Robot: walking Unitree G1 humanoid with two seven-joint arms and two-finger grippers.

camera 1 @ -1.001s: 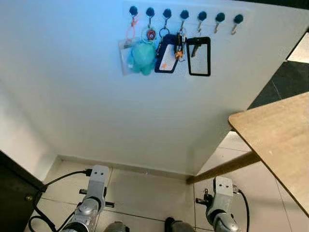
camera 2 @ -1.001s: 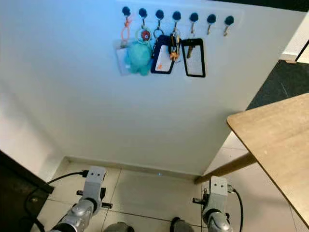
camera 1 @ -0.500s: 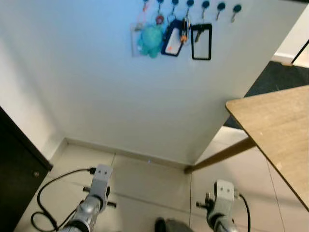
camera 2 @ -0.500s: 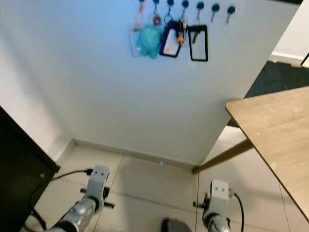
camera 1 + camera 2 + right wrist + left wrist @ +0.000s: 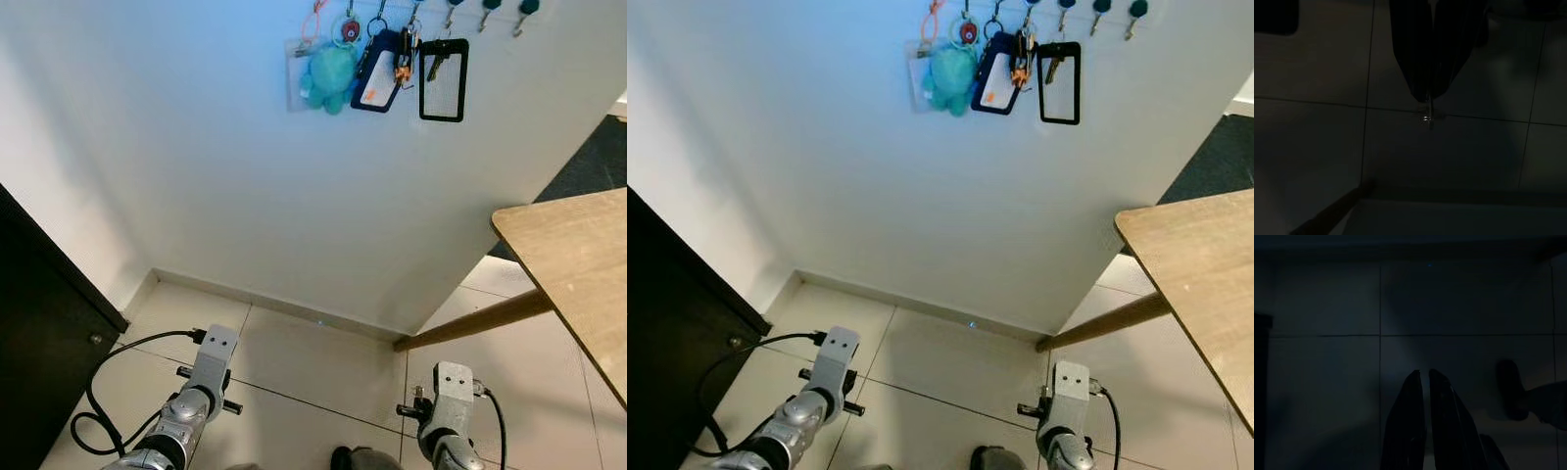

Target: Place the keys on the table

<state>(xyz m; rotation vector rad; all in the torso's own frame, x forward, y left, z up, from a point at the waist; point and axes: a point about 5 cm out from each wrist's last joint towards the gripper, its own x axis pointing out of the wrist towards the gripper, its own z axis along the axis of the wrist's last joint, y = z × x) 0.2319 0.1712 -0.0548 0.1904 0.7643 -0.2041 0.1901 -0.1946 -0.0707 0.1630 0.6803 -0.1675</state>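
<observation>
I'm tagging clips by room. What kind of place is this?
Probably a home entryway: a key rack on a white wall holds keys and tags, above a tiled floor, beside a wooden table.

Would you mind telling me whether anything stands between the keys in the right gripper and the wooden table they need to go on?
Nothing visible does. The keys are in the right gripper, and the wooden table stands to the robot's right, with open air between them.
</observation>
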